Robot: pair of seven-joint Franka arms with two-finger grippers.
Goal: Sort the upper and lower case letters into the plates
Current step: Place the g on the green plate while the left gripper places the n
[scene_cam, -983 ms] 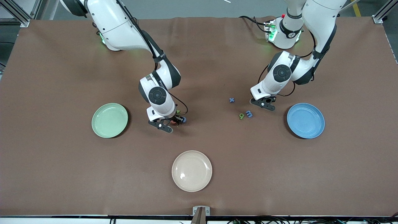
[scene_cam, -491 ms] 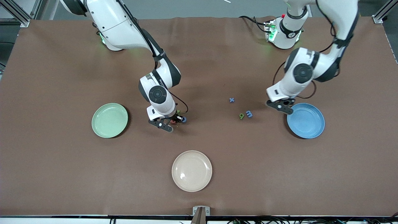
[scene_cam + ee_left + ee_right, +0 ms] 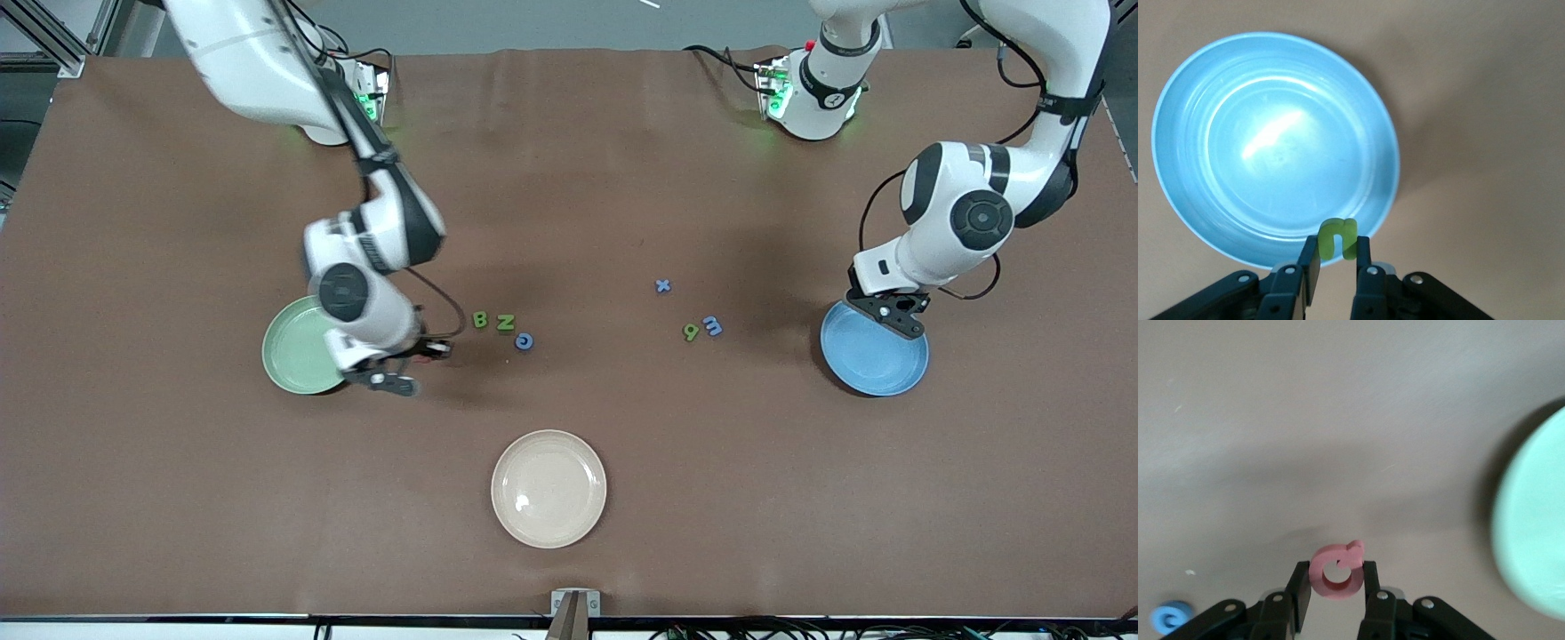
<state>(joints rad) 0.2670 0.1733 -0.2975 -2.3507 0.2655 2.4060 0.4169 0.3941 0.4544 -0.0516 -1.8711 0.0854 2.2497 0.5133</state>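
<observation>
My left gripper is shut on the green u and holds it over the rim of the sky blue plate, which fills the left wrist view. My right gripper is shut on the pink-red Q, over the table beside the pale green plate, whose edge shows in the right wrist view. Green B, green Z and blue G lie together mid-table. Blue x, green b and blue m lie toward the blue plate.
A cream-beige plate sits nearer the front camera than the letters, at the middle of the table. The brown table cover stretches between the arms' bases.
My right gripper has moved from the capitals toward the green plate with the Q, uncovering B and Z. My left gripper has moved from beside the small letters to over the blue plate's rim.
</observation>
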